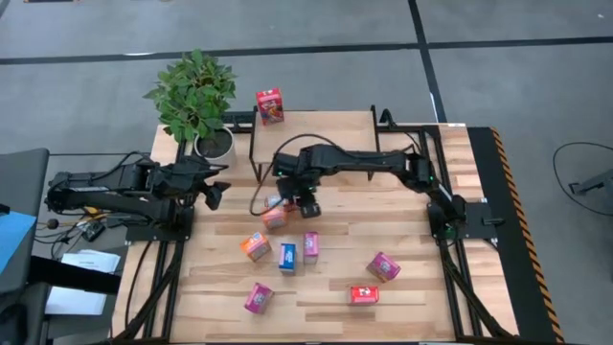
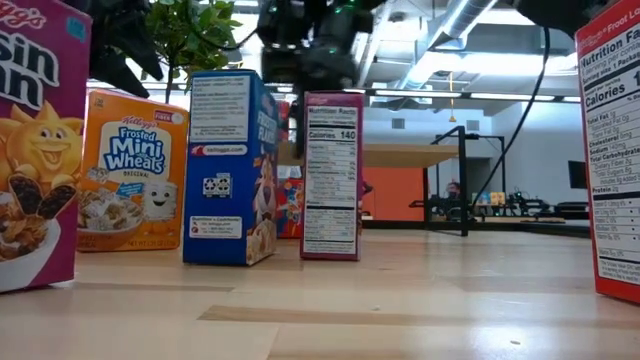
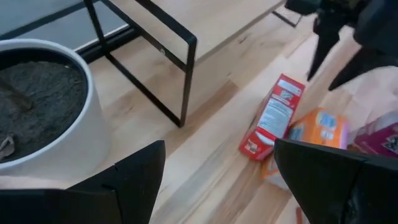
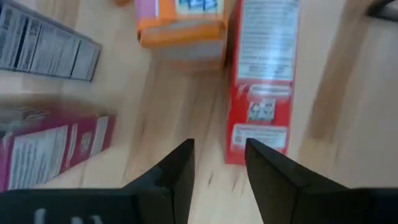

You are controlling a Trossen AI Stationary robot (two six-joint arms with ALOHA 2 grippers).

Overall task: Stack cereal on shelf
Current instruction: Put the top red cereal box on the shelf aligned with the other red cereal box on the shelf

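Below my right gripper (image 4: pixel 217 165), fingers parted, empty: red cereal box (image 4: pixel 261 81), light, stiff; I'd pinch its narrow sides.

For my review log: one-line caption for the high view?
Right gripper hovers over scattered cereal boxes; one red box stands on the shelf.

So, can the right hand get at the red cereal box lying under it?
Probably yes: the right hand hangs open just above the lying red box, nothing between them; an orange box stands close beside.
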